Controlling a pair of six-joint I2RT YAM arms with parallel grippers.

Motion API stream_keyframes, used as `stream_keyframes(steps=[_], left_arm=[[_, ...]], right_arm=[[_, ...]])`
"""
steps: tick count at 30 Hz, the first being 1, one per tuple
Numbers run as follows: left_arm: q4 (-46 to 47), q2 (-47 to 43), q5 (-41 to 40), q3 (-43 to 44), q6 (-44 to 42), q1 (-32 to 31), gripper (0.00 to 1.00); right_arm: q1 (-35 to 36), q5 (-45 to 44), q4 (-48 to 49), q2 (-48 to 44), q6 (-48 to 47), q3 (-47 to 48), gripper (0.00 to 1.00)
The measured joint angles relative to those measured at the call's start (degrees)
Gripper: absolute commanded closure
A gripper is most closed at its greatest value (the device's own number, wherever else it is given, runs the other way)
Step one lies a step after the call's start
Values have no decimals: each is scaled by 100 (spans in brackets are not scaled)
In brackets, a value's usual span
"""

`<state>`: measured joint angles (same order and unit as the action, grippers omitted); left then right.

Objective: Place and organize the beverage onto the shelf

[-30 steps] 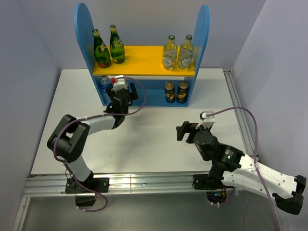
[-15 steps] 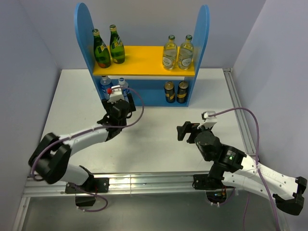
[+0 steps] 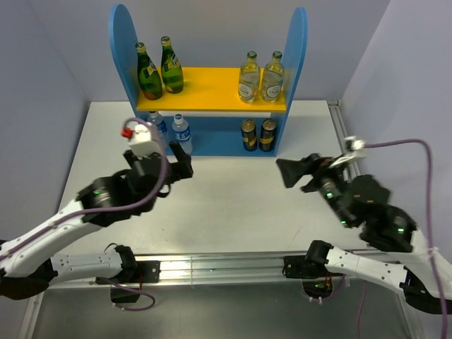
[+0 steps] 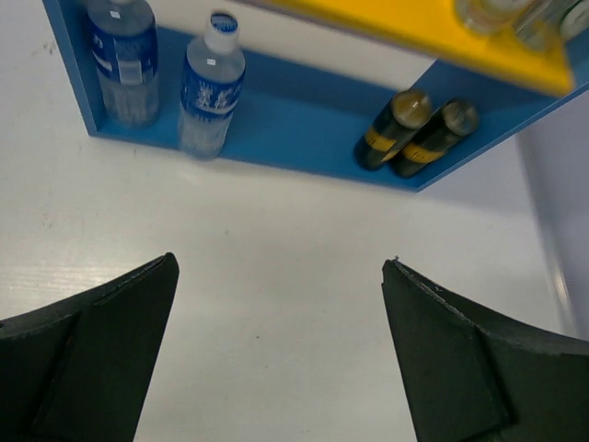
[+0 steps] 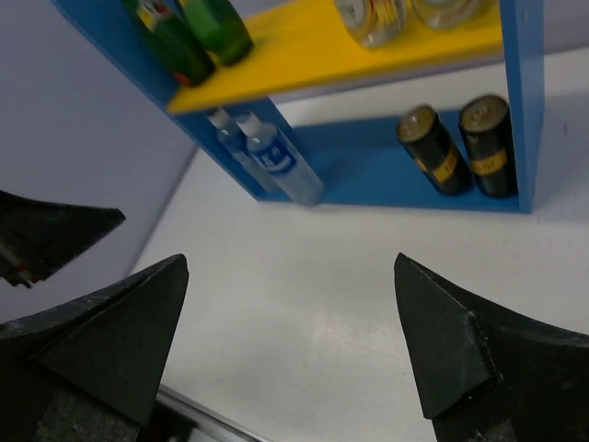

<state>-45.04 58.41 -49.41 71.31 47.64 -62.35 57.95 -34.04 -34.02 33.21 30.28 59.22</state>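
Whole only from above: shelf [image 3: 212, 88] at the table's [image 3: 233, 205] far edge, 2 green bottles [image 3: 149, 74] at the upper board's left end, 2 clear glass bottles [image 3: 248, 81] at its right end. Sharpest from the left wrist: 2 water bottles [image 4: 212, 87] lower left, 2 dark cans [image 4: 396, 129] lower right. Both arms raised, aimed at the shelf; left gripper [image 4: 279, 261] and right gripper [image 5: 291, 258] spread wide, holding nothing.

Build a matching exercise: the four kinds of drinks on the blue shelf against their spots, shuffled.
1. green glass bottles
2. clear glass bottles, yellowish labels
3. clear plastic bottles, blue labels
4. dark cans, yellow bands

A. lower level, right
B. upper board, left
C. lower level, left
D. upper board, right

Pairs: 1-B, 2-D, 3-C, 4-A
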Motion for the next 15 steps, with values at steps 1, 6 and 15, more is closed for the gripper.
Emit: stream_keyframes(steps=[1,6,15], left_arm=[[-188,-70,-4,264,11,-2,1],[-966,-361,-107,1154,4,-4,1],[-1139,-903,-63,999,-332,-11,1]], right_arm=[[2,4,-103,68,-17,531,0],[2,-11,-494,319,-133,1910,0],[2,28,-1021,396,-273,1867,0]])
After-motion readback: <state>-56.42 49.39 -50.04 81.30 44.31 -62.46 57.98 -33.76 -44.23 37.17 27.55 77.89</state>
